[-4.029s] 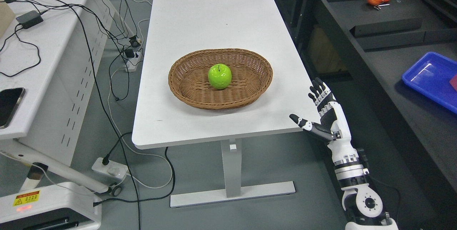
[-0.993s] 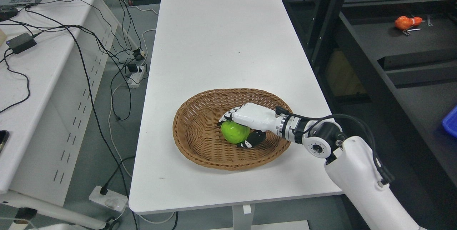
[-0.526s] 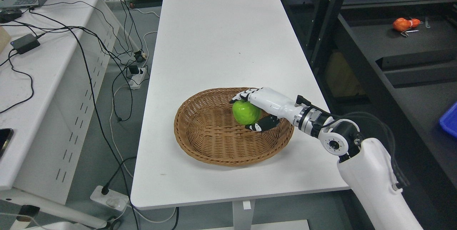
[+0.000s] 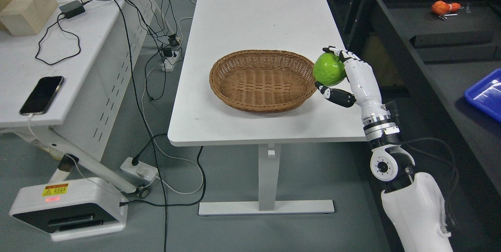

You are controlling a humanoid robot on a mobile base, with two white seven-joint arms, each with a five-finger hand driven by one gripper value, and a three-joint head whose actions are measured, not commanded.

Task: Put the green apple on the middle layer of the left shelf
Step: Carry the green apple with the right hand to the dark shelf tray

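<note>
The right hand (image 4: 354, 78) is curled around the green apple (image 4: 329, 69), fingers over its top and far side and the dark thumb (image 4: 339, 96) under it, so the side of the fruit facing the palm is hidden. The apple is held in the air above the table's right edge, just beside the right rim of the wicker basket (image 4: 263, 80); whether it touches the rim cannot be told. The right arm rises from the lower right corner of the picture, its upper part cut off by the bottom edge. The left arm does not show.

The basket sits near the table's (image 4: 254, 17) front edge, midway between left and right, and holds nothing. The table's far end runs out of the picture at the top.

To the right stands a dark shelf (image 4: 438, 25); only parts of its layers show, and an orange object (image 4: 442, 7) on one of them is too small to make out. A blue tray (image 4: 485, 93) on a nearer layer is cut off by the right edge, so its contents cannot be judged.

At the left, a second white table (image 4: 23, 99) carries a phone (image 4: 42, 94), cables and a wooden block (image 4: 28, 15).
</note>
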